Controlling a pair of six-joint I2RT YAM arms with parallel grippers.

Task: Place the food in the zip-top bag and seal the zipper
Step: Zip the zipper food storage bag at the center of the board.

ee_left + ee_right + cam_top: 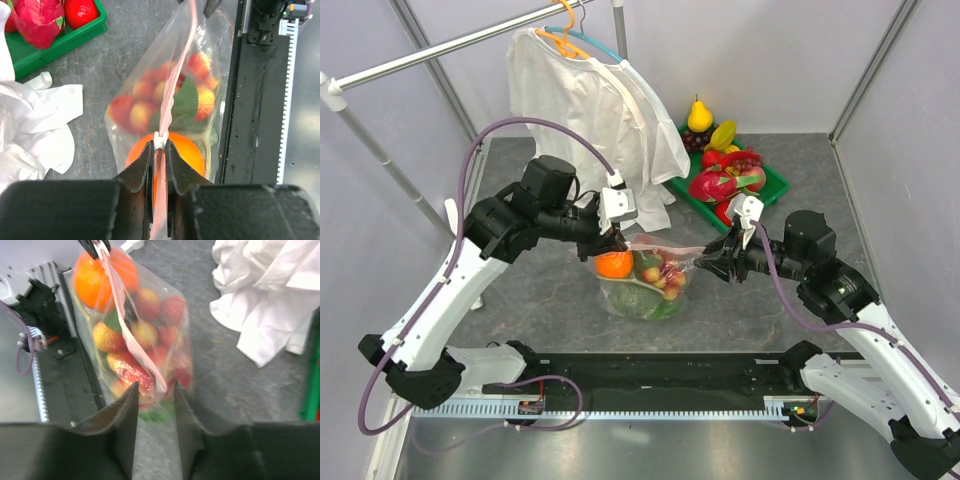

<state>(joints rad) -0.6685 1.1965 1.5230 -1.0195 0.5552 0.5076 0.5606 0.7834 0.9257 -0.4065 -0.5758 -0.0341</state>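
Note:
The zip-top bag (650,285) hangs upright at table centre, holding an orange (614,264), a strawberry bunch (667,274) and green lettuce (645,303). My left gripper (612,243) is shut on the pink zipper (176,82) at the bag's left end. The white tab (160,141) sits just past its fingertips, above the orange (187,152). My right gripper (708,266) is open at the bag's right end. In the right wrist view the loose end of the zipper (134,342) hangs just ahead of its spread fingers (125,405), which do not grip it.
A green tray (775,190) with dragon fruit, pear and other fruit stands at the back right. A white shirt (590,110) hangs from a rack at the back, its hem on the table. A black rail (650,375) runs along the near edge.

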